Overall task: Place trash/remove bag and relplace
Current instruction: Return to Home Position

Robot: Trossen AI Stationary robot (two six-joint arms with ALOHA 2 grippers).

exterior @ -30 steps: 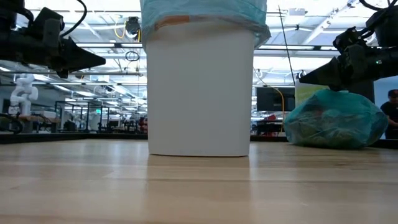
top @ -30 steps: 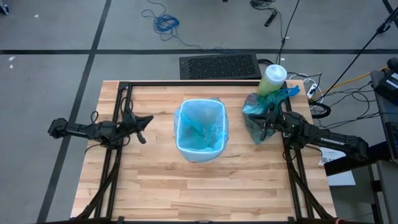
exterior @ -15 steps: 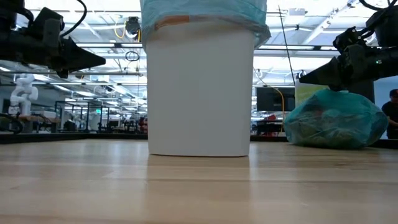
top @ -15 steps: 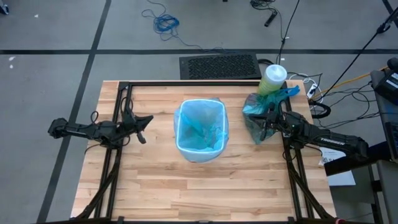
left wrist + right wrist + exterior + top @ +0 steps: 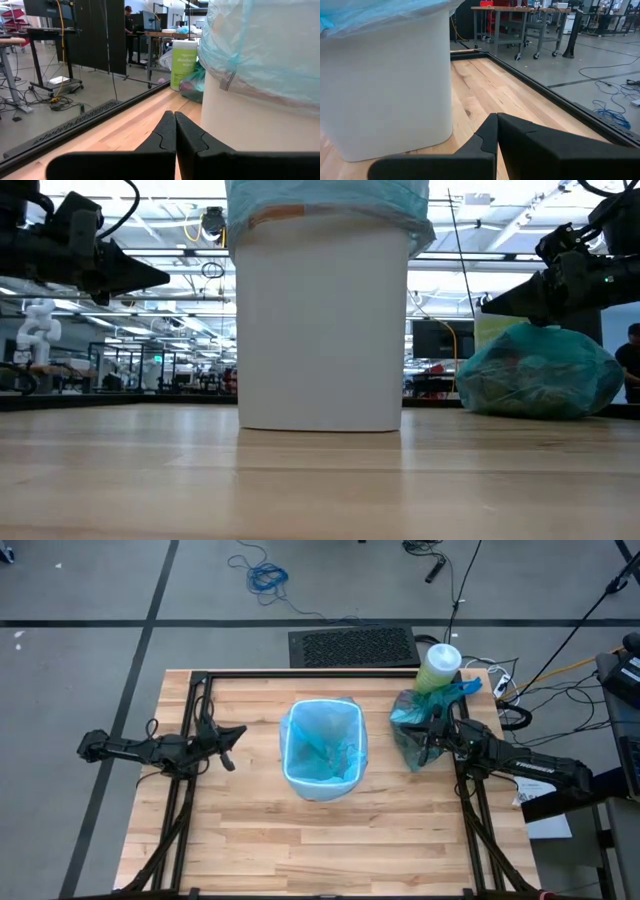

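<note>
Seemingly homing step: bin (image 5: pixel 320 330) relined, full bag (image 5: pixel 540 375) beside; left gripper (image 5: pixel 175 116), right gripper (image 5: pixel 497 118) closed, empty; next, just park.

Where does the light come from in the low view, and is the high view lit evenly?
Low view: bright ceiling lights behind the bin; left hand and right hand show as dark shapes. High view: even light on the table, no glare.

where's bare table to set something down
Widest: the table between the bin and the edge away from the canister. Also the gap between bin and left tool. Crowded right of the bin: the bag beneath the right tool, canister beside it.
</note>
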